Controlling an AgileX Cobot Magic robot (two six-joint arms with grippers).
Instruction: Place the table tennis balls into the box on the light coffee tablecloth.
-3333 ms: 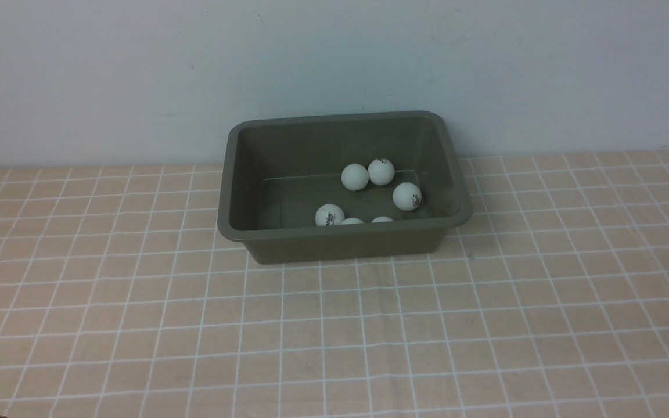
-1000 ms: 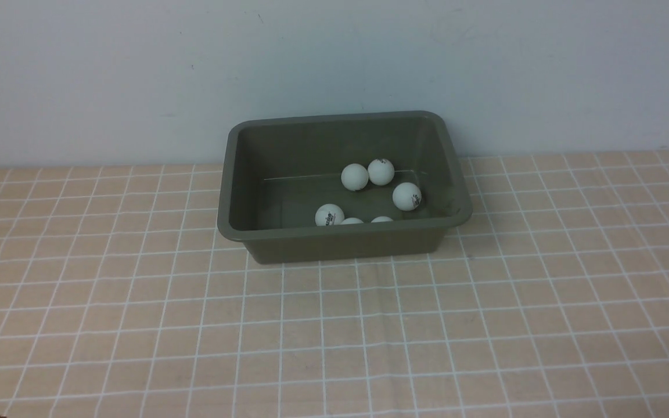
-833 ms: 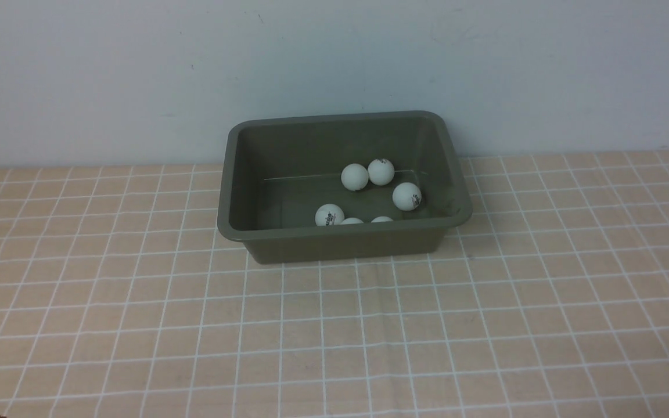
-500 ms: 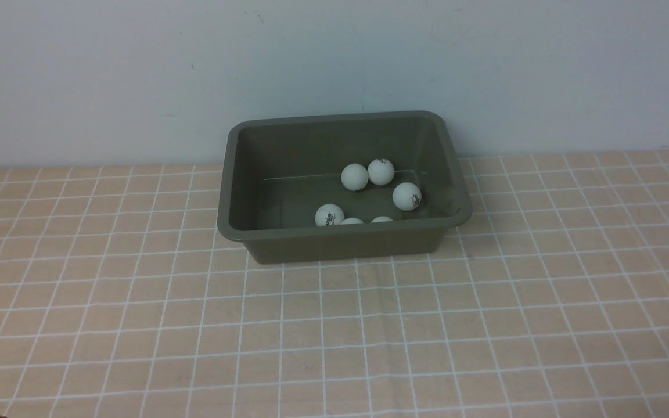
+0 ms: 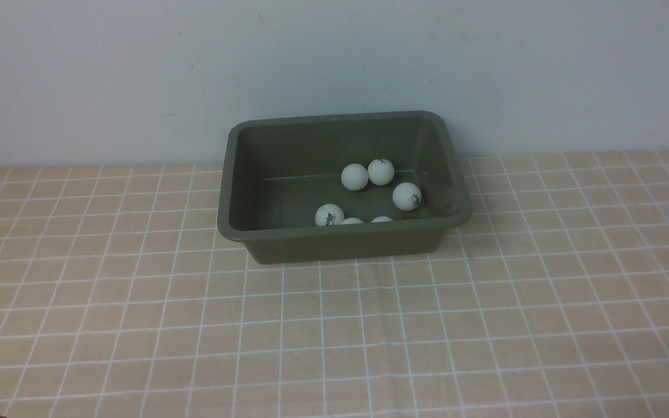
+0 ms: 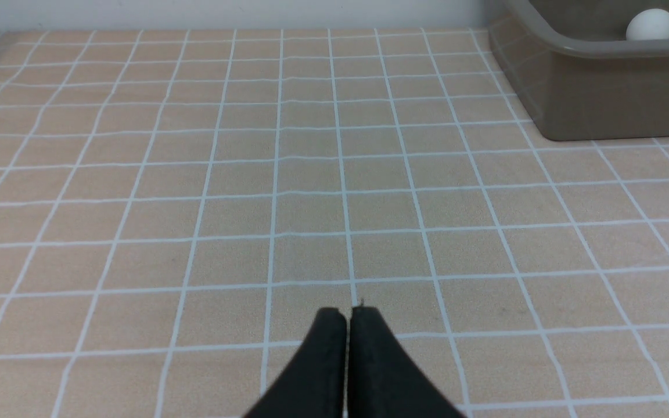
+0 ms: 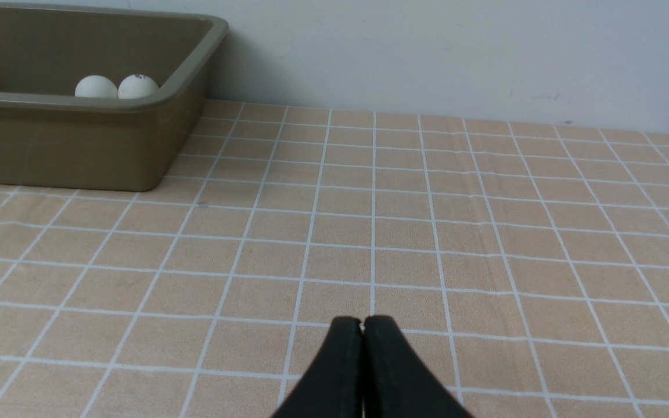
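Olive box [image 5: 343,239] w/ balls [image 5: 355,177] on cloth [image 5: 369,325] | both jaws closed, empty

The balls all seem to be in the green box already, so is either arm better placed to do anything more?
Neither. All six table tennis balls lie inside the box. The left gripper and right gripper are shut, empty and apart from it.

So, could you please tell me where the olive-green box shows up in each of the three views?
Front view: olive-green box at centre, against the back wall.
Left wrist view: only a corner of it, at the upper right edge.
Right wrist view: one end of it, at the upper left.
Shared landmark: the white table tennis balls inside.
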